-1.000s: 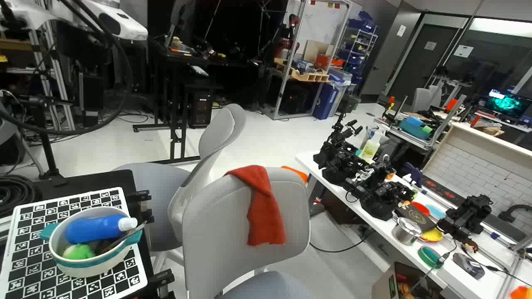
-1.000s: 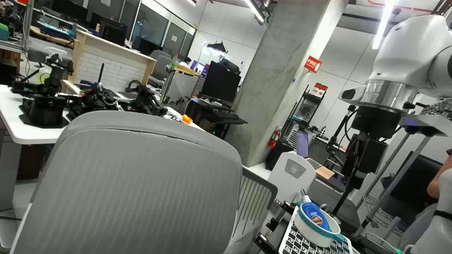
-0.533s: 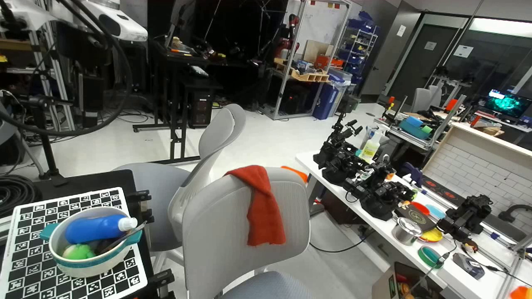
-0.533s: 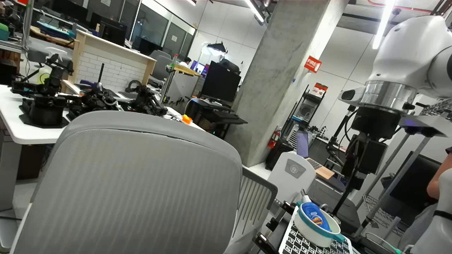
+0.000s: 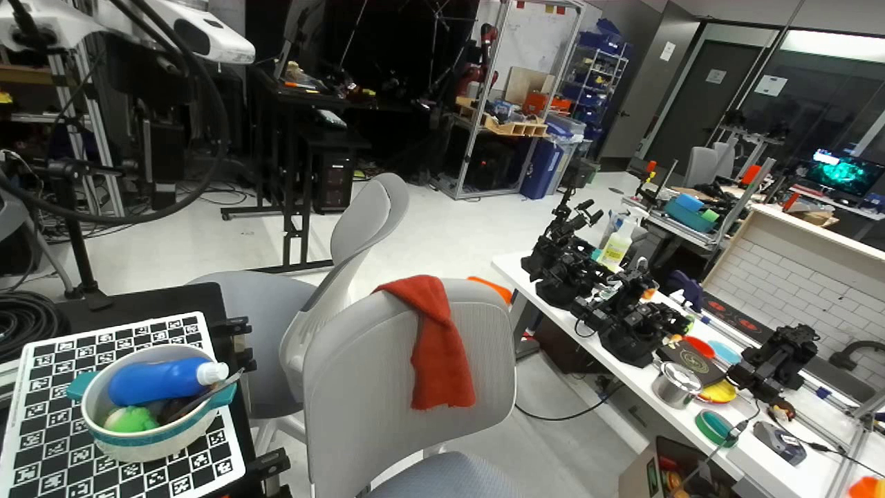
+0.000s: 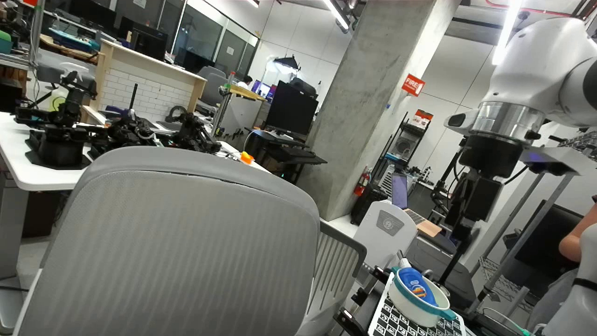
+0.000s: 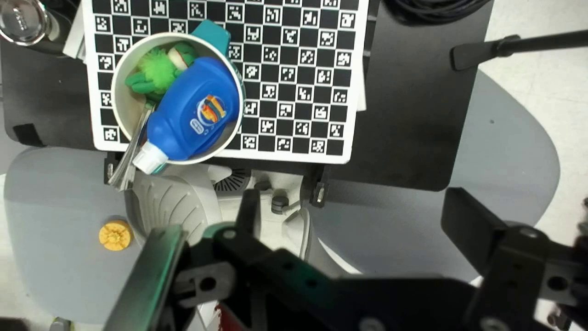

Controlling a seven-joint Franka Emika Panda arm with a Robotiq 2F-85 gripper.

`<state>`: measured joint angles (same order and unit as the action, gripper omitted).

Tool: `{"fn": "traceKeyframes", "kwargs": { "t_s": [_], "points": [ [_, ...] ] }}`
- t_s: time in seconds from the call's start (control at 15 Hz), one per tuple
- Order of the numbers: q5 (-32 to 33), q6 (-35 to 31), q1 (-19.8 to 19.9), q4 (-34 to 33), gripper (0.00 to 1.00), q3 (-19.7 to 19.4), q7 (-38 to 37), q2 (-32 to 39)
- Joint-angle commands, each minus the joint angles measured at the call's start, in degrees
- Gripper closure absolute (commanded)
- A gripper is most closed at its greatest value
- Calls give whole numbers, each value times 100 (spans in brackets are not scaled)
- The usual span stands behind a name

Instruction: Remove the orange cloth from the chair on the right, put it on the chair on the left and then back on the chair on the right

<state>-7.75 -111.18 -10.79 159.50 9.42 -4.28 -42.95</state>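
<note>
Claw (image 7: 353, 196) spread wide, with a pot (image 7: 122, 103) at ten o'clock in the wrist view; orange cloth (image 5: 438, 342) hangs over a chair back (image 5: 366, 380) at six o'clock in an exterior view.

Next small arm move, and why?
Unless the round trip is finished, probably swing the gripper toward the cloth: its jaws stand open, holding nothing, and the cloth hangs over a chair back, clear of the gripper.
</note>
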Motion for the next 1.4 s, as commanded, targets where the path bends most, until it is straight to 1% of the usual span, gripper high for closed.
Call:
{"fn": "traceKeyframes", "kwargs": {
  "t_s": [0.0,0.2,0.47,0.67,0.87,1.13,1.33],
  "points": [
    [416,-669,437,-376,0,-251,243,641],
    [608,-1579,741,-634,0,-550,403,1273],
    [256,-2865,871,-925,0,-854,276,2234],
    [-123,-3658,842,-1145,0,-911,68,3024],
    [-422,-4381,884,-1397,0,-846,-415,3759],
    [-592,-4901,904,-1810,0,-832,-1040,4549],
    [-555,-5130,901,-2059,0,-866,-1506,4934]
  ]
}}
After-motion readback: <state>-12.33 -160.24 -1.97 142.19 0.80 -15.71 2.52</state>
